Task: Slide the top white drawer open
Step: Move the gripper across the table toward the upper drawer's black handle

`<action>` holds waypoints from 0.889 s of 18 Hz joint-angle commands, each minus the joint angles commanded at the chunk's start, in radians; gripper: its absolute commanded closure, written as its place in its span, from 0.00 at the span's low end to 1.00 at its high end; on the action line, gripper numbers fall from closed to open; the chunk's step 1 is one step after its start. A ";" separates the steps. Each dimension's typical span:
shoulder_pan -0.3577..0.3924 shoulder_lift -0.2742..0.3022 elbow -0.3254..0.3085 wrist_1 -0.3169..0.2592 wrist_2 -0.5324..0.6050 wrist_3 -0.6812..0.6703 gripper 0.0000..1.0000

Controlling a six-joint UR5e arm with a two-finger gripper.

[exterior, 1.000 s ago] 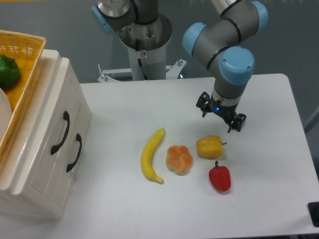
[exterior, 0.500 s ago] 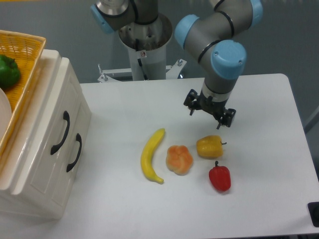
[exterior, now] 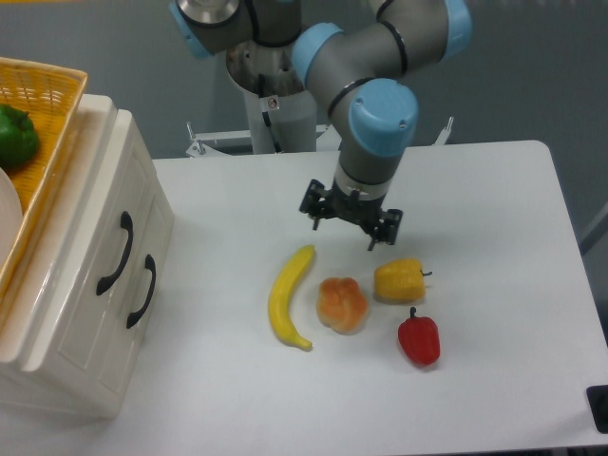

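- Wicker basket (exterior: 43, 90): rests on top of the cabinet at the far left and holds a green pepper (exterior: 16, 135). It is out of the way of the drawer fronts below.
- White cabinet (exterior: 66, 375): stands at the table's left edge, with its two drawer fronts facing right toward the open table.
- The top white drawer (exterior: 100, 214): the upper of the two fronts, flush with the cabinet and therefore judged to be fully shut. Its black handle (exterior: 116, 253) runs along the front and is the likely place to hook or grip for a pull to the right.
- Lower drawer handle (exterior: 143, 291): just beside the upper one, so aiming will need care to avoid the wrong bar.
- Banana (exterior: 289, 296), orange fruit (exterior: 341, 304), yellow pepper (exterior: 399, 280) and red pepper (exterior: 419, 339): lie in a loose group at mid-table, well apart from the cabinet. They take no part in the task.
- Gripper (exterior: 351, 224): hangs pointing downward above the table, just beyond the fruit. Its fingers are spread apart and hold nothing. It is well apart from the drawer, so the approach is judged to be not yet complete.
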 joint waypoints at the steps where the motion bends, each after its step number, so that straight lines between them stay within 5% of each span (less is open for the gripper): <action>1: -0.015 0.002 0.005 0.002 0.000 -0.038 0.00; 10: -0.167 -0.006 0.032 0.000 -0.005 -0.379 0.00; 16: -0.180 -0.006 0.038 0.002 -0.098 -0.448 0.00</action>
